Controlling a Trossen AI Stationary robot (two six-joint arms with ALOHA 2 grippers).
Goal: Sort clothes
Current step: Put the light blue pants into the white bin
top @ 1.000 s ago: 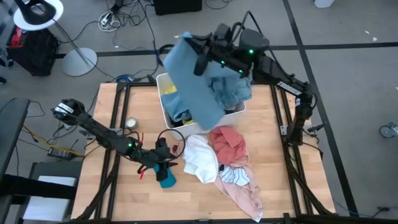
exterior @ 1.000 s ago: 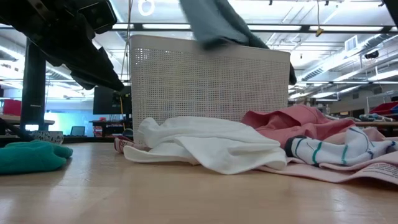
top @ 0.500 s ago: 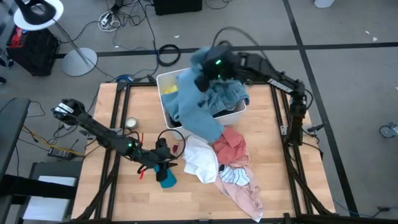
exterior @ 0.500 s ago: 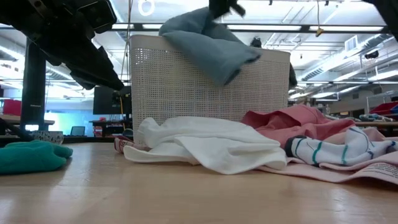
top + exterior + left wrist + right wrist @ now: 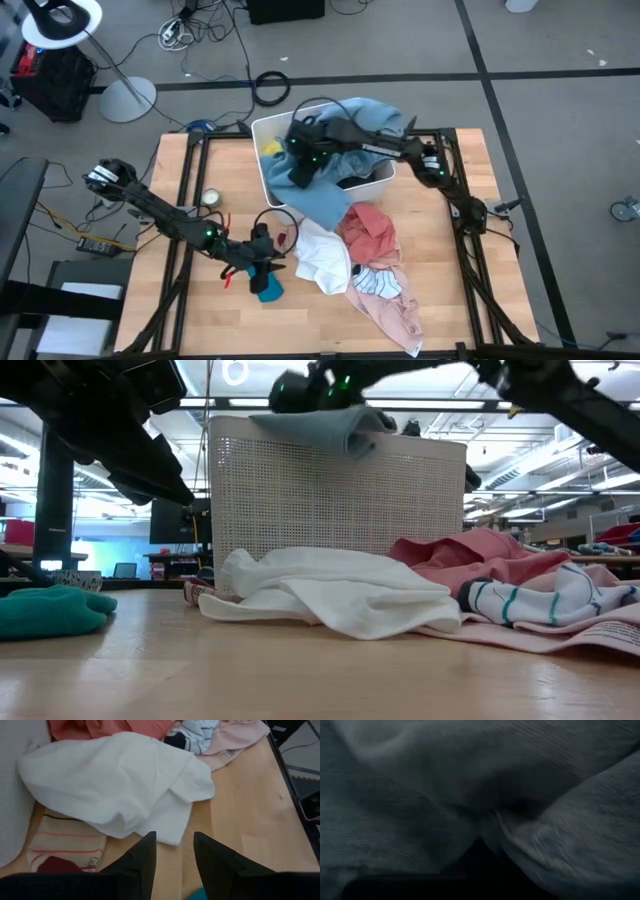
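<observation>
A light blue denim garment (image 5: 322, 195) lies draped over the white perforated bin (image 5: 262, 172). Its lower part hangs over the bin's near wall (image 5: 300, 500). My right gripper (image 5: 303, 152) is low over the bin's left part, buried in this garment, which fills the right wrist view (image 5: 470, 780). A white garment (image 5: 322, 260), a salmon one (image 5: 368, 230), a striped one (image 5: 380, 283) and a pale pink one (image 5: 402, 318) lie on the table in front of the bin. My left gripper (image 5: 262, 262) is open and empty above a teal cloth (image 5: 268, 288), facing the white garment (image 5: 115, 780).
A yellow garment (image 5: 270, 148) shows inside the bin. A cream striped cloth (image 5: 65, 845) lies under the white garment's edge. A tape roll (image 5: 211, 198) and a black cable loop (image 5: 275, 222) lie at the left. Bare wood shows at the near left.
My right gripper has gone down, from high above the bin to low over its left part. The denim garment, which was hanging in the air, has come down with it and now lies draped over the bin and its near wall.
</observation>
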